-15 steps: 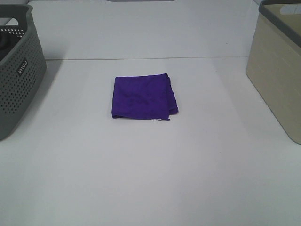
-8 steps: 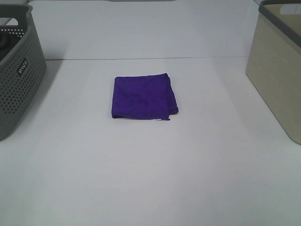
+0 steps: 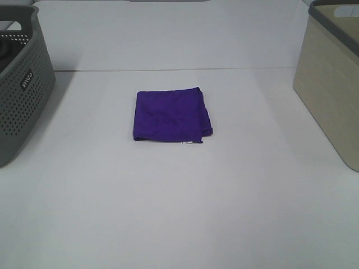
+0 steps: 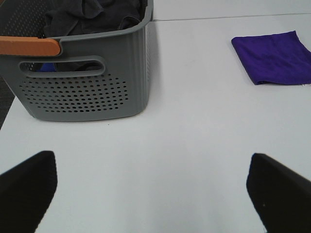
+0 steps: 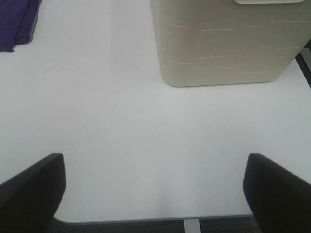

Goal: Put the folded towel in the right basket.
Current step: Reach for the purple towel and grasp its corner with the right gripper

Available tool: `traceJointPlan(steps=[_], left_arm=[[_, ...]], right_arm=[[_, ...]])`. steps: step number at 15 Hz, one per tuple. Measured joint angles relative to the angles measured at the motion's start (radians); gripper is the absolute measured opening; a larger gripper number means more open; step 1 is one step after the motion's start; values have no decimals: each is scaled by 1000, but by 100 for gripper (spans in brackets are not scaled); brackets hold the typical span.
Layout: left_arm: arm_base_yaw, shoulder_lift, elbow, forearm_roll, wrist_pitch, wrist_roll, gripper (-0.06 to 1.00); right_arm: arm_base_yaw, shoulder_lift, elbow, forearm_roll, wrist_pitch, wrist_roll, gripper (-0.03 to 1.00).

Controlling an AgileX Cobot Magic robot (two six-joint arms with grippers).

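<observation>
A folded purple towel (image 3: pixel 171 115) lies flat in the middle of the white table; it also shows in the left wrist view (image 4: pixel 274 57) and at the edge of the right wrist view (image 5: pixel 17 22). The beige right basket (image 3: pixel 332 78) stands at the table's right side, also in the right wrist view (image 5: pixel 223 41). My left gripper (image 4: pixel 153 191) is open and empty near the table's front left, far from the towel. My right gripper (image 5: pixel 153 191) is open and empty near the front right edge. Neither arm shows in the exterior high view.
A grey perforated basket (image 3: pixel 22 84) with an orange handle (image 4: pixel 29 46) and dark clothes inside stands at the left. The white table (image 3: pixel 179 213) stretches in front of the towel. The table's front edge (image 5: pixel 146 219) shows in the right wrist view.
</observation>
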Motion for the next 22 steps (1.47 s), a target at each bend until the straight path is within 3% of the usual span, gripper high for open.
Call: traceJointPlan(steps=[12,18,22], left_arm=[[0,0,0,0,0,0,99],[0,0,0,2,0,0,99],[0,0,0,40,0,0,99]], right_arm=[[0,70,-28,21,32,-32,96],[0,744,-475,68,112,-63,96],[0,964,-676,113,110,-62,96]])
